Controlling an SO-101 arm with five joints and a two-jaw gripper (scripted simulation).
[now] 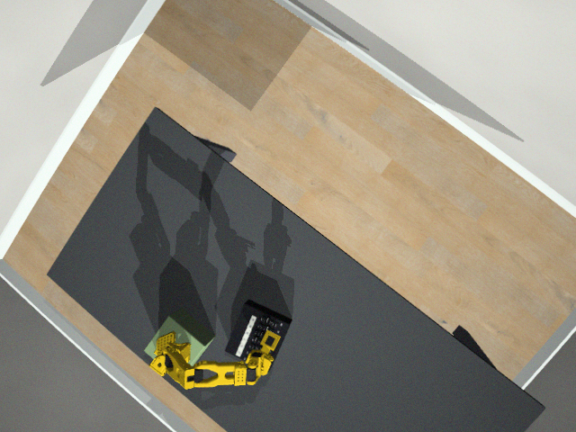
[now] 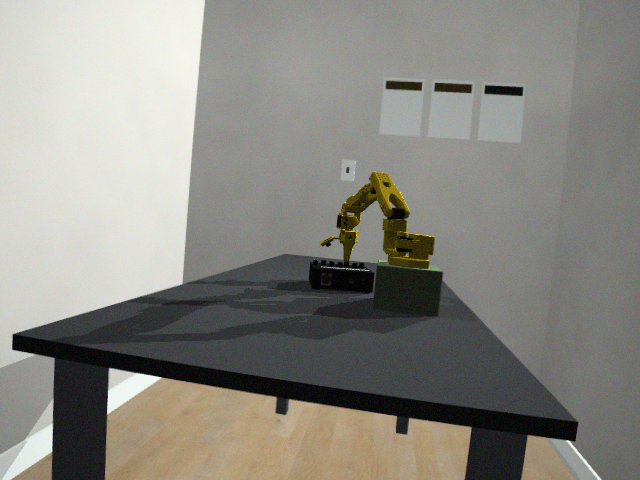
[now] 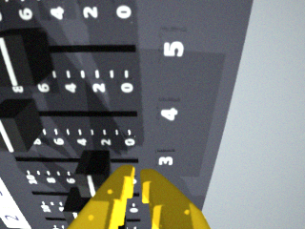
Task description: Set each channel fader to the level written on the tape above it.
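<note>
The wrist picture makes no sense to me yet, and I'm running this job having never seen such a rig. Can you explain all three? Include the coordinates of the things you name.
The machine is one small yellow arm (image 1: pixel 216 373) (image 2: pixel 390 196), standing on a green block (image 1: pixel 204 337) (image 2: pixel 408 290) on a dark table (image 1: pixel 348 325) (image 2: pixel 289 356).

The top picture looks down from above; the exterior one looks along the table from one end. The wrist picture comes from a camera on the arm, near its fingers.

Beside the block lies the black lighting desk (image 1: pixel 235 343) (image 2: pixel 341 279) (image 3: pixel 191 19). Close up you see its slots, white numbers and dark fader knobs (image 3: pixel 21 121).

The gripper (image 2: pixel 346 260) (image 3: pixel 138 174) is shut and holds nothing; its tips point down at the desk.
</note>
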